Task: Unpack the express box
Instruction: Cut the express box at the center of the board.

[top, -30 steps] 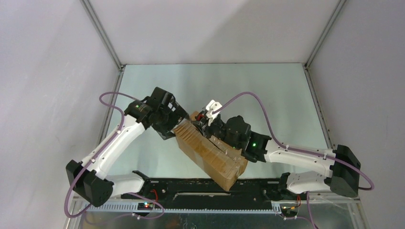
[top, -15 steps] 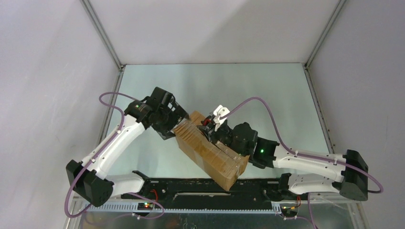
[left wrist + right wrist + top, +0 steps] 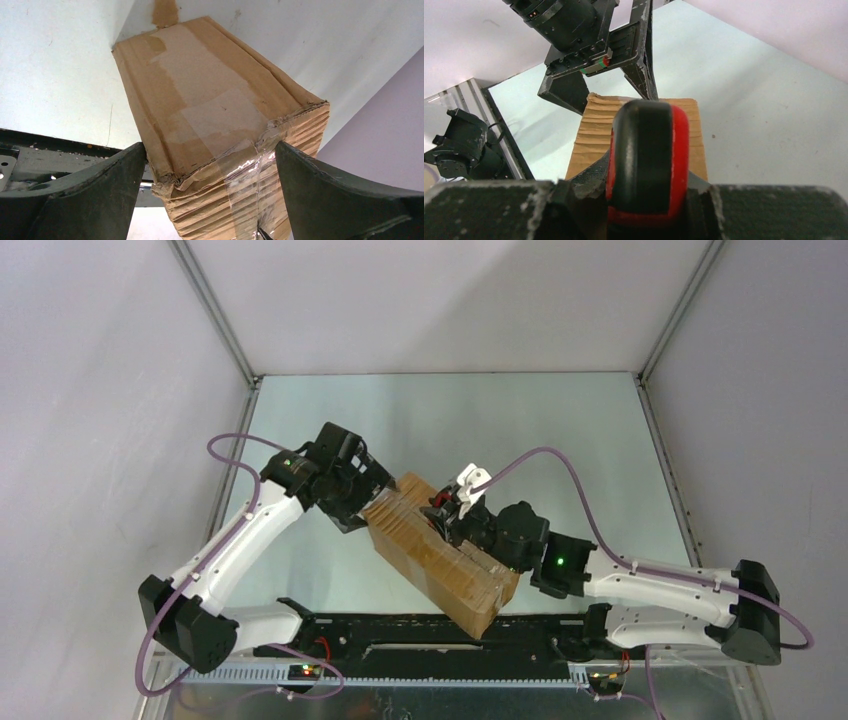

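The express box [image 3: 440,560] is tilted, with its 11 o'clock end held up off the table [image 3: 560,440], toward 6 o'clock of the table's middle, close to the arm bases. In the top view its long axis is turned from 11 o'clock to 5 o'clock. Clear tape [image 3: 240,165] is seen running over its top and down one ragged end.

The 11 o'clock end of the box is straddled by the left gripper [image 3: 380,505]. Its jaws are spread to their full width, and in the left wrist view the end of the box [image 3: 210,100] fills the gap, with a finger against each side, so the box is taken as grasped.

The right gripper [image 3: 447,518] is reached in from 4 o'clock and is held over the top of the box, near its 11 o'clock half. It is clenched on a utility knife [image 3: 646,150], whose red and black handle is seen between the fingers. The blade is hidden, so contact with the cardboard [image 3: 594,130] cannot be told.
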{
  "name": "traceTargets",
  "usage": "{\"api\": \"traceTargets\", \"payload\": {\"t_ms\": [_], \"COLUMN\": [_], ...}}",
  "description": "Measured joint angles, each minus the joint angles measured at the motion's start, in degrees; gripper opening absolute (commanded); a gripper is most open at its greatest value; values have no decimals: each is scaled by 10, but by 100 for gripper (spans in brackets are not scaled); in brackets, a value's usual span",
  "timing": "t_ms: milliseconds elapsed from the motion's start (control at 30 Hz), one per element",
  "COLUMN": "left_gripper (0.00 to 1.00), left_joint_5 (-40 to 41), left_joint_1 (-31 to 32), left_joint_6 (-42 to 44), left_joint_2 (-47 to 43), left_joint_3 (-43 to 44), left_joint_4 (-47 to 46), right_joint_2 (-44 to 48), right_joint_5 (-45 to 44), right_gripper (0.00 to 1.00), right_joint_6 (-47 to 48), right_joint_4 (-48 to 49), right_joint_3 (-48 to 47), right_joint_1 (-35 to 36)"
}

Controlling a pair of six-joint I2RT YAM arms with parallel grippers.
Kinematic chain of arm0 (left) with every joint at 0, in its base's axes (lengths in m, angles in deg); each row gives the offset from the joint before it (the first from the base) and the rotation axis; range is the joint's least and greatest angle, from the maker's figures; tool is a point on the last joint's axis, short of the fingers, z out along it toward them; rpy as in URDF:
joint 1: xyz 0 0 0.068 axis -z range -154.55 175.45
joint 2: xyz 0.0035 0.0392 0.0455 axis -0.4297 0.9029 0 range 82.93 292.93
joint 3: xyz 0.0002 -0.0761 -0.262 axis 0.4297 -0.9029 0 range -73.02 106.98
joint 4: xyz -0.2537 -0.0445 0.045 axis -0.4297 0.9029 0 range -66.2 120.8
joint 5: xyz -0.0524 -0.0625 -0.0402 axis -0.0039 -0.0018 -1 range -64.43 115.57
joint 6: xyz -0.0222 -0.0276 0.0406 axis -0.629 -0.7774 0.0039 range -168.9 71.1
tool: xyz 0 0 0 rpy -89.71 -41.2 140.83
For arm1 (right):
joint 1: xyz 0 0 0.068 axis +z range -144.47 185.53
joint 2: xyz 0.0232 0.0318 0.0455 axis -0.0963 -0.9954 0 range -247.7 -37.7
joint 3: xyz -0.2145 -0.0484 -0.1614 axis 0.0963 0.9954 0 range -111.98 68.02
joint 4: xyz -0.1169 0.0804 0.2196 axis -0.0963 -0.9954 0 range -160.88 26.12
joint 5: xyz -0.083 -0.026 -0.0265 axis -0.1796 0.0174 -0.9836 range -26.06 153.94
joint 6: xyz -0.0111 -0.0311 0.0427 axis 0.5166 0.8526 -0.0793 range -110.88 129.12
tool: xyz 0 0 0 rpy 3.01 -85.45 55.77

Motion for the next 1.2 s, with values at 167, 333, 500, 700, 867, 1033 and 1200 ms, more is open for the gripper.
{"api": "traceTargets", "payload": {"t_ms": [167, 333, 500, 700, 867, 1033, 1200], "left_gripper": [99, 99, 99, 98, 98, 99, 98], "left_joint_5": [0, 0, -1, -2, -2, -2, -2], "left_joint_1": [-1, -2, -3, -3, -3, -3, -3], "left_joint_6": [0, -1, -6, -9, -10, -16, -20], "left_joint_2": [0, 0, 1, 2, 3, 4, 4], "left_joint_3": [0, 0, 0, 0, 1, 1, 1], "left_joint_4": [0, 0, 0, 1, 1, 1, 1], "right_joint_2": [14, 34, 59, 82, 107, 129, 149], "right_joint_5": [-9, -19, -34, -54, -64, -71, -76], "right_gripper": [0, 0, 0, 0, 0, 0, 0], "right_joint_6": [-7, -13, -25, -39, -50, -56, -61], "right_joint_4": [-13, -26, -41, -46, -56, -70, -82], "right_joint_3": [3, 11, 26, 42, 53, 61, 66], "right_joint_1": [6, 14, 23, 34, 40, 43, 45]}}
